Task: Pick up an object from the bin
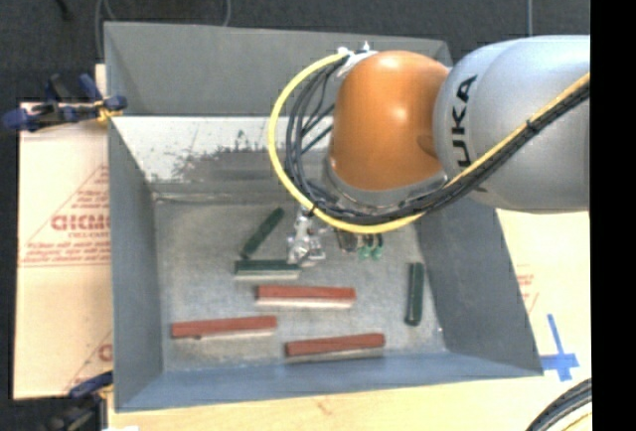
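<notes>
A grey metal bin [134, 260] seen from above, with a robot arm [517, 121] reaching in from the right of the frame. Its orange wrist cover [388, 116] fills the upper middle. Below the cover, the metal gripper [305, 245] hangs low near the centre of the bin floor. It is just beside the right end of a dark green stick lying flat [264, 267], and it may be touching it. Whether the gripper is apart or together cannot be told from this angle, and nothing can be seen held in it.

The pick looks not yet done, since every item lies on the floor. Gripping and lifting are left.

Counted: three dark green sticks, namely the flat one, a slanted stick [263, 229] just above it, and an upright stick [413, 293] at the lower right. There are three reddish-brown bars: an upper bar [305, 295] at centre, a left bar [224, 327], and a bottom bar [335, 346]. A small green scrap [370, 247] peeks out under the wrist, possibly a fourth stick.
</notes>
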`<action>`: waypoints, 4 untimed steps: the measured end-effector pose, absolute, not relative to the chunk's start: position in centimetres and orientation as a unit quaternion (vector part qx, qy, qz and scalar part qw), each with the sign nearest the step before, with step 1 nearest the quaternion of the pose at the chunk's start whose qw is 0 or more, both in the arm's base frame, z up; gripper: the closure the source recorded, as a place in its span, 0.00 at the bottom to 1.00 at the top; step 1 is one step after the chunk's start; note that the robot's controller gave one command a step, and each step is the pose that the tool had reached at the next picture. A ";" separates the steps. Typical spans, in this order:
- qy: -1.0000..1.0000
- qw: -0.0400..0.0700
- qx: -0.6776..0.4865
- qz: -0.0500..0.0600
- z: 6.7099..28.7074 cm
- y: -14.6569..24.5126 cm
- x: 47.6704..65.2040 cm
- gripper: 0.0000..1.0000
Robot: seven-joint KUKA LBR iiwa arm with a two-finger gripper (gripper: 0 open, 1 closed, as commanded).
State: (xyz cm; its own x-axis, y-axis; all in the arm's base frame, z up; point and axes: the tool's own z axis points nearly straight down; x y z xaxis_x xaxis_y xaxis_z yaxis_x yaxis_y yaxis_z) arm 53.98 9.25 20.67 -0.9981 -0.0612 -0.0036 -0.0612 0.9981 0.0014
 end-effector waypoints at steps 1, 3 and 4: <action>1.000 0.002 -0.030 0.001 20.7 9.2 54.0 1.00; 1.000 0.002 0.023 0.001 14.2 8.8 53.7 0.00; 1.000 0.005 0.029 0.001 8.6 9.6 54.0 1.00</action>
